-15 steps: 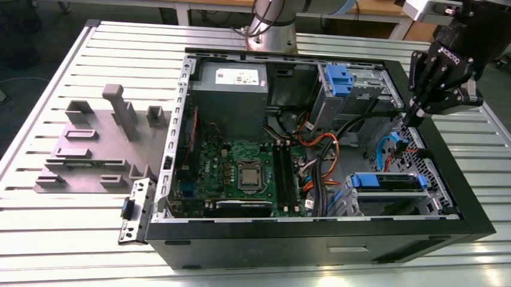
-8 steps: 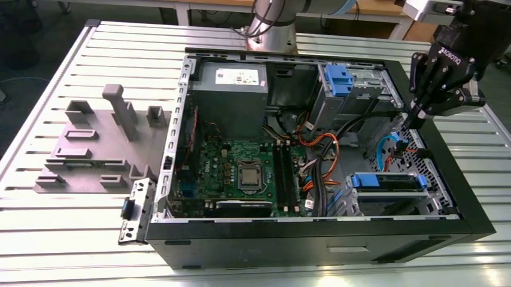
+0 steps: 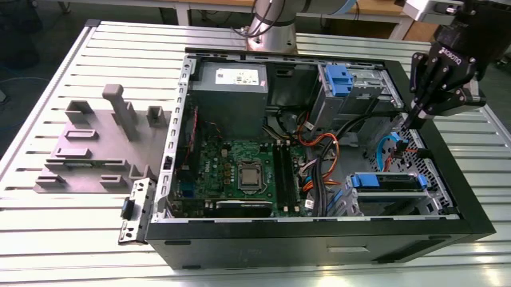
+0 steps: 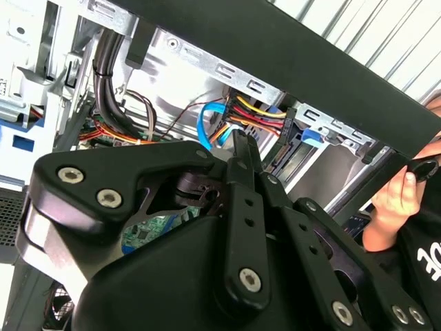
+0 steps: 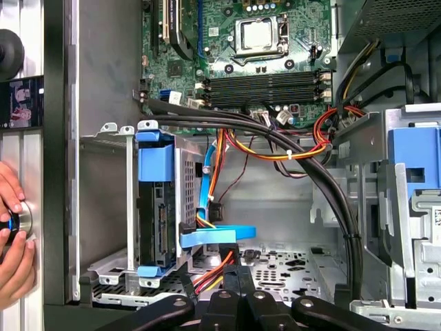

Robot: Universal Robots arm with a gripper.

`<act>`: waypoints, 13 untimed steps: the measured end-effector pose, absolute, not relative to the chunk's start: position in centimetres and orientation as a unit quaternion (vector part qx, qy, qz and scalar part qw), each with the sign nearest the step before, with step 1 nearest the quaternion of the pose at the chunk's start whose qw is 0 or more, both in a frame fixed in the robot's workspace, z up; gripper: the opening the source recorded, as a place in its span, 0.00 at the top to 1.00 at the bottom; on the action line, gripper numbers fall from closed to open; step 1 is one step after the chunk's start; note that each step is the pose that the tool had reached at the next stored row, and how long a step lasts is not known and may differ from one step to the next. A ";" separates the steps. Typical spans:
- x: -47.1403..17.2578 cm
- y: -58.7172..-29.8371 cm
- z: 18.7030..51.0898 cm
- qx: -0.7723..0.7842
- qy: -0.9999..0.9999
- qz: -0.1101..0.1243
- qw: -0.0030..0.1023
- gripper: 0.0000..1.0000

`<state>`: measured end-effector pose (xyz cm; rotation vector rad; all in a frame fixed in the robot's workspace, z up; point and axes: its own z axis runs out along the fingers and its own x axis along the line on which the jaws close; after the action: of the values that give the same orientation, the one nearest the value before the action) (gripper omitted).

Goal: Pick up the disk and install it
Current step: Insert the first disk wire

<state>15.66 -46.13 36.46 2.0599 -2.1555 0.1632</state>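
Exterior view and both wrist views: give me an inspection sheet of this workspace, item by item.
Surface: slatted metal table, with the computer case lying open on it.
Job's things: disk with blue rails sits in the drive cage, not held.
Clutter: grey fixture beside the case, on the exterior view's left.
Grippers: end effector shut, empty, just inside the case wall.
Cables: blue data cable, orange power wires, black bundle.
Surroundings: a person's hand outside the case.

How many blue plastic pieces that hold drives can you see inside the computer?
2. One blue bracket sits in the upper bay by the power supply; another blue bracket sits on the lower cage, near the case's front edge. More may hide behind cables.
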 end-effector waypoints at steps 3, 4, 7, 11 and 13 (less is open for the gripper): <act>15.9 -46.1 36.5 0.688 -0.720 0.054 0.078 0.89; 15.9 -46.1 36.4 0.688 -0.720 0.054 0.078 0.89; 16.2 -46.1 36.4 0.688 -0.720 0.054 0.078 0.89; 16.2 -46.1 36.4 0.688 -0.720 0.054 0.078 0.89; 16.2 -46.1 36.4 0.687 -0.719 0.059 0.082 0.89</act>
<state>16.25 -46.13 36.44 2.0536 -2.1493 0.1752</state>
